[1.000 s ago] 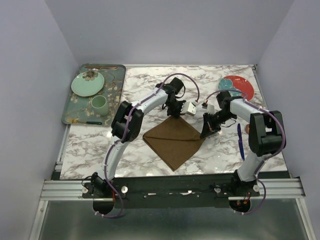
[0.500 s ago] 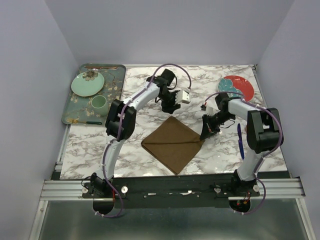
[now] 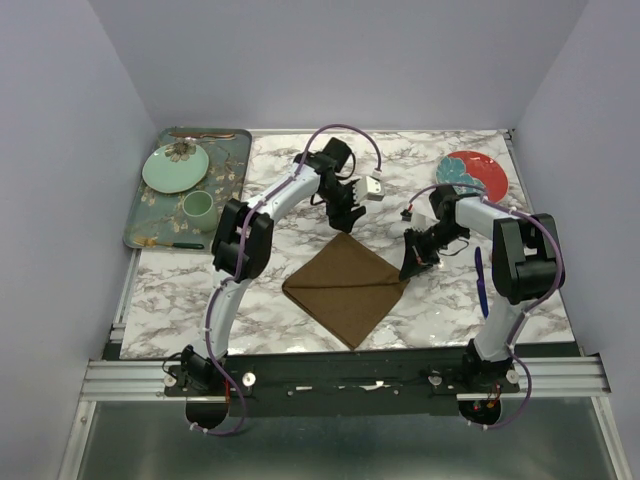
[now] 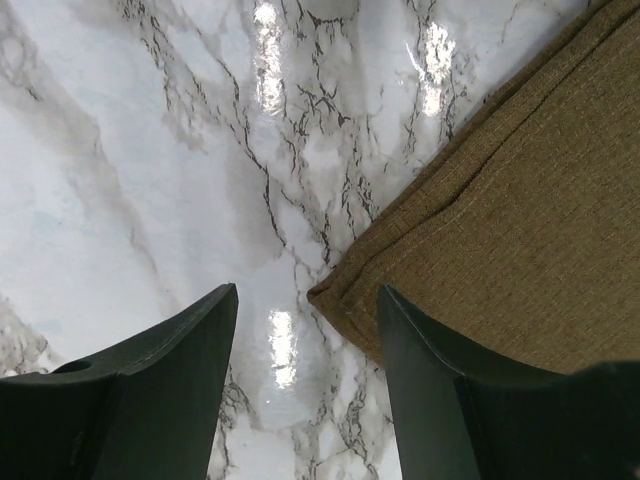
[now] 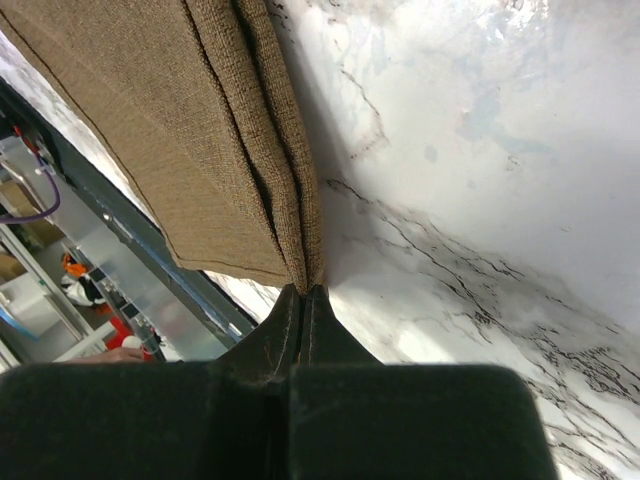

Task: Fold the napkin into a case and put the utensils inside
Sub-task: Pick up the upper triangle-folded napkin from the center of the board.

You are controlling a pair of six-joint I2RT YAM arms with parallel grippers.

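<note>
The brown napkin [image 3: 345, 288] lies folded in a diamond on the marble table [image 3: 280, 170]. My left gripper [image 3: 346, 214] hovers open just beyond the cloth's far corner; in the left wrist view the gripper [image 4: 308, 292] has that napkin corner [image 4: 500, 220] lying loose at its tips. My right gripper [image 3: 408, 267] is shut on the right corner, and in the right wrist view its tip [image 5: 305, 290] pinches the layered napkin edge [image 5: 180, 130]. A blue-handled utensil [image 3: 481, 283] lies right of the cloth. A thin copper-brown utensil [image 3: 203, 133] rests at the tray's far edge.
A dark green floral tray [image 3: 229, 176] at the back left carries a mint plate [image 3: 175, 167] and a mint cup [image 3: 198, 208]. A red plate [image 3: 476, 172] sits at the back right. The table's metal front rail [image 3: 340, 375] runs along the near edge.
My left gripper let go of the napkin's far corner, opened and drew back towards the far side. The cloth settled flat. The right gripper stayed shut on the right corner.
</note>
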